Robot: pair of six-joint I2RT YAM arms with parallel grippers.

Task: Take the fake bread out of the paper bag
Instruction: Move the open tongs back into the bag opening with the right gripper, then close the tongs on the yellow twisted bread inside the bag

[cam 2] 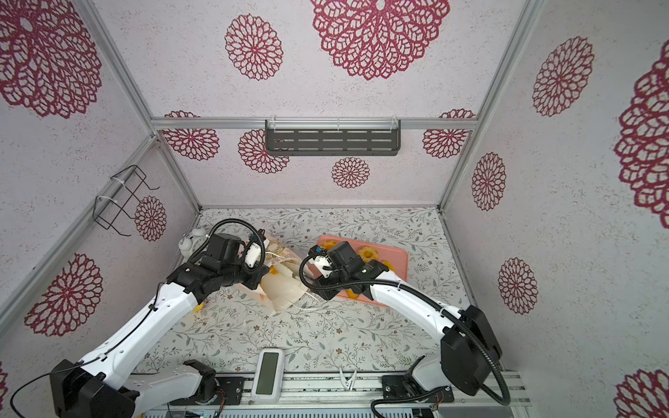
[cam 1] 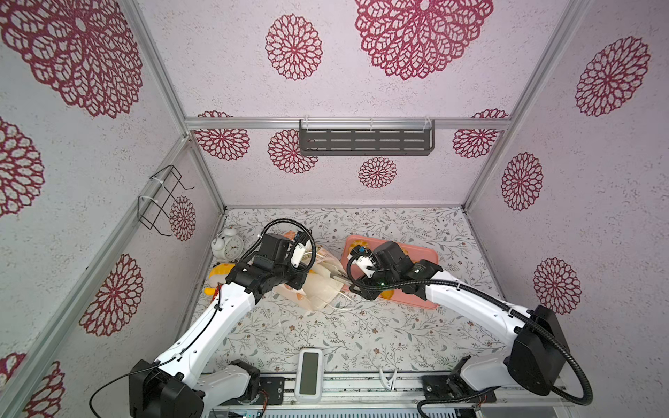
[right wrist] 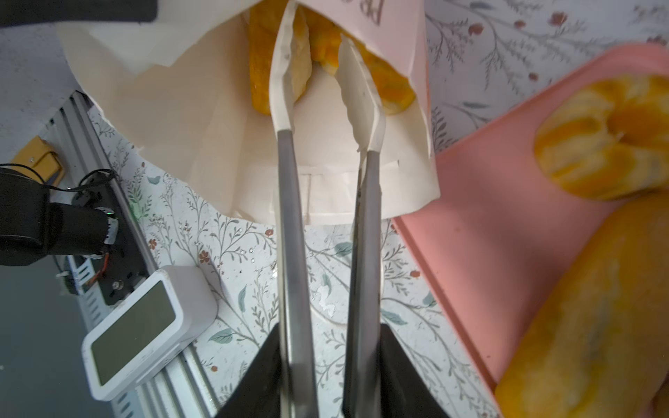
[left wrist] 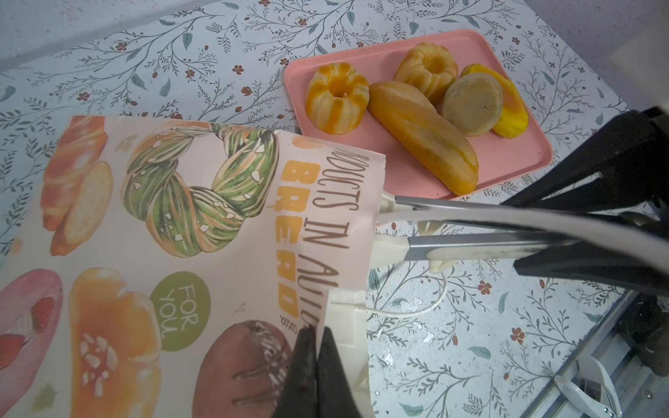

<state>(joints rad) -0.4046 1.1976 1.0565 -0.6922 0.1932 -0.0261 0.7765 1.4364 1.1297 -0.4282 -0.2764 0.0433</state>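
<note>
**Flower-walled booth: tongs at the mouth of the bag**

Walls papered with red flower medallions close in a desk (cam 1: 362, 336) covered by a leafy cloth. On it the paper bag (cam 1: 322, 289) lies on its side between the two arms. Its mouth is turned toward the pink tray (left wrist: 517, 152) just beside it. Several pieces already sit on that tray, among them a long loaf (left wrist: 423, 137) and two fluted ring buns (left wrist: 336, 97). More of the fake bread (right wrist: 260, 72) shows inside the bag, in the right wrist view.

The left tool (left wrist: 314, 347) is pressed together on the paper at one corner of the mouth. The right tool (right wrist: 329, 336) is clamped on a pair of metal tongs (right wrist: 289, 217). Their white tips stand spread apart inside the opening.

The coming move turns on one relation: the bread lies straight ahead of the tongs' tips, deeper in the bag. A pale piece sits between the tips, with orange pieces behind it and to either side. Whether either tip touches anything cannot be told.

The orange piece behind one tip looks elongated. Its long axis runs roughly along the tongs, and its near end points out of the mouth toward the right tool. The grip would therefore likely close across its short width, and the pull would come back along the same line, toward the tray.

The right arm is the nearer one to the bread. The left arm stands at the bag's side and only pinches paper.
</note>
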